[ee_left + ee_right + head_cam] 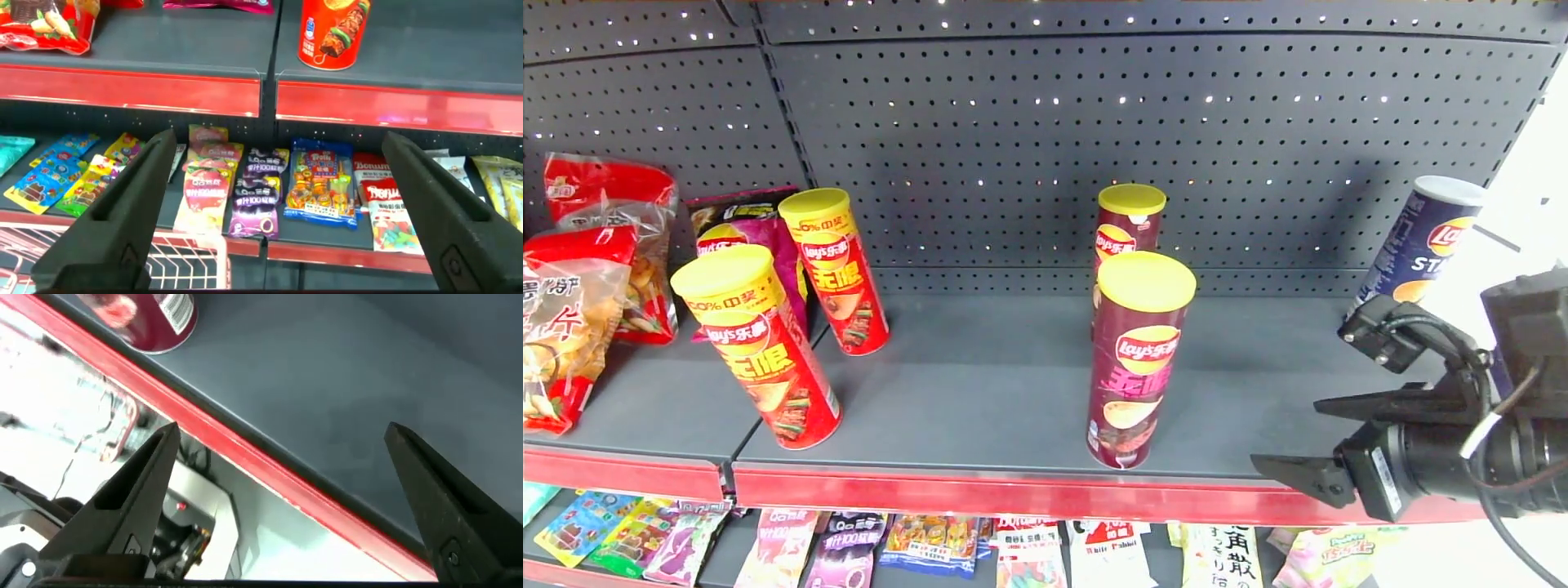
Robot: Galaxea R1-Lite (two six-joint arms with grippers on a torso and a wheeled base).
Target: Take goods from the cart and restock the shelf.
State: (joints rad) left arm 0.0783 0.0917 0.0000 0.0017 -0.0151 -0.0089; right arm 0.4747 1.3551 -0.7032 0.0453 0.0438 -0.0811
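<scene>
On the grey shelf (980,392) a maroon chip can (1137,367) with a yellow lid stands near the red front edge, a second maroon can (1129,224) behind it. My right gripper (1286,433) is open and empty, level with the shelf's front edge and to the right of the front maroon can. In the right wrist view this gripper (282,429) hangs over the red shelf lip (245,449), with the maroon can's base (151,322) beyond. My left gripper (278,139) is open and empty, low before the lower shelf, above a red wire cart rim (192,257).
Two red cans (760,351) (837,269) and snack bags (572,318) fill the shelf's left part. A blue can (1421,241) stands at the back right. Free shelf floor lies between the red and maroon cans. Packets line the lower shelf.
</scene>
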